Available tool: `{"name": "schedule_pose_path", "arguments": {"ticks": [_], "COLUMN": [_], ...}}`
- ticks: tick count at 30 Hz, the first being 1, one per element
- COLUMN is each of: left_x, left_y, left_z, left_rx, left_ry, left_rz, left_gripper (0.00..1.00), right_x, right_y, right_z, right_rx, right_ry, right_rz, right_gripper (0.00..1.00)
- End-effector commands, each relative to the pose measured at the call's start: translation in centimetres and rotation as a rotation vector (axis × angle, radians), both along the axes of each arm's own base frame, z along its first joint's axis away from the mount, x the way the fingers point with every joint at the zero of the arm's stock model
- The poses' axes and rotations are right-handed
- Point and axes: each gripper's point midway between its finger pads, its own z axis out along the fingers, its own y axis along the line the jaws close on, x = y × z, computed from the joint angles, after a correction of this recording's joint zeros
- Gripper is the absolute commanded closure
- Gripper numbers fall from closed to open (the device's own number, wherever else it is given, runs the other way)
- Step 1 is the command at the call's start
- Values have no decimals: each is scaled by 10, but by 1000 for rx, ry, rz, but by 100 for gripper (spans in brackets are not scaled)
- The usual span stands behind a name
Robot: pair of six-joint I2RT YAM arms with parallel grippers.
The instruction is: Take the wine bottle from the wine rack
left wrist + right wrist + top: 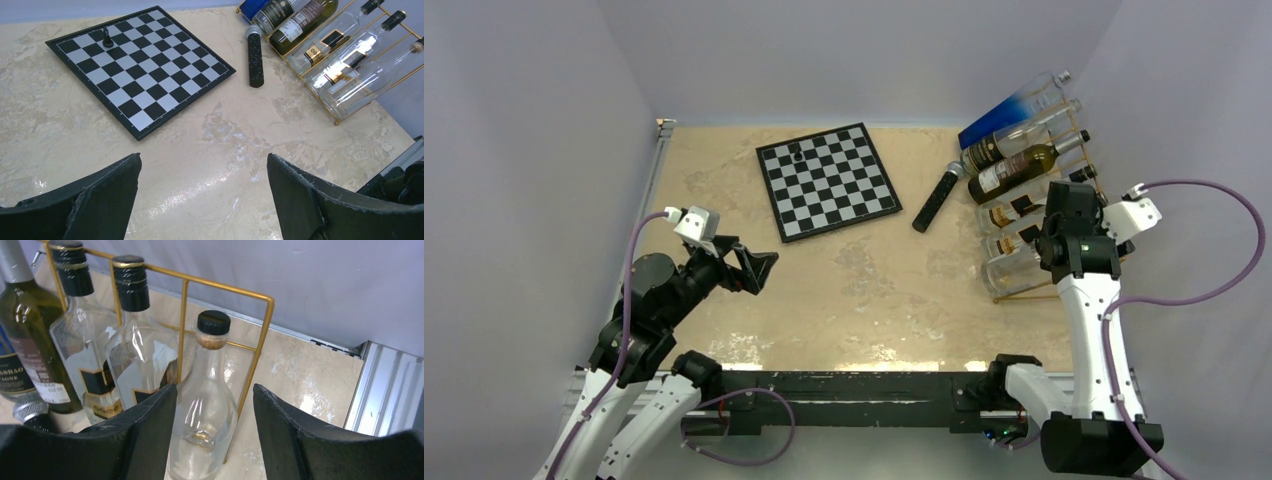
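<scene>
Jaws of the right gripper (214,400) stand apart either side of the wine bottle (209,365), with nothing clamped yet.
The bottle is clear and cork-stopped and lies in the wine rack (225,288) at its near end; whether the pads touch glass I cannot tell. A gold upright passes at 1 o'clock of its neck, and two labelled clear bottles (132,340) crowd it at 9 to 10 o'clock. My worry is that slick, rounded glass slips in a shallow pinch, or that a skewed pull snags the wire and drags the frame, unsettling the neighbours. The wrist view alone shows this straddle, because from above the arm hides it. The top view instead shows the whole slanted row, a microphone (937,197) at the rack's 9 o'clock, and the left gripper (203,156) spread and empty well away at the table's 8 o'clock.
</scene>
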Motion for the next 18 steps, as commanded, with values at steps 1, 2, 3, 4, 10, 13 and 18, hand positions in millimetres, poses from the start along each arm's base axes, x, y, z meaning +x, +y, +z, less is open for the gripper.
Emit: {"name": "schedule_pose_path", "arguments": {"ticks": [1,2,3,4,10,13,18], "left_x": [3,3,3,3,4,3,5], "left_y": [0,0,0,-1,-1,-3,-5], "left_z": [8,8,7,8,7,6,3], "left_rx": [-24,-23,-22,-23,-22,-24,-22], "left_ry": [-22,-20,-19,-20,-16,-8,-3], "left_rz": [11,11,10,8,9,-2,-5], "left_gripper": [1,1,1,1,1,1,1], "right_x": [7,9,11,13,14,15,13], "right_y": [-13,-15,-17,-18,-27,-31,-35], "right_z": [2,1,0,-2,-8,-12,-13], "right_rx": [19,21,25,28,22,11,1], "right_ry": [-67,-77,-81,-81,-49,-45,-46], "right_rz": [-60,-67,-68,-67,-114,-138,-195], "right_gripper": [39,38,39,38,38,38,38]}}
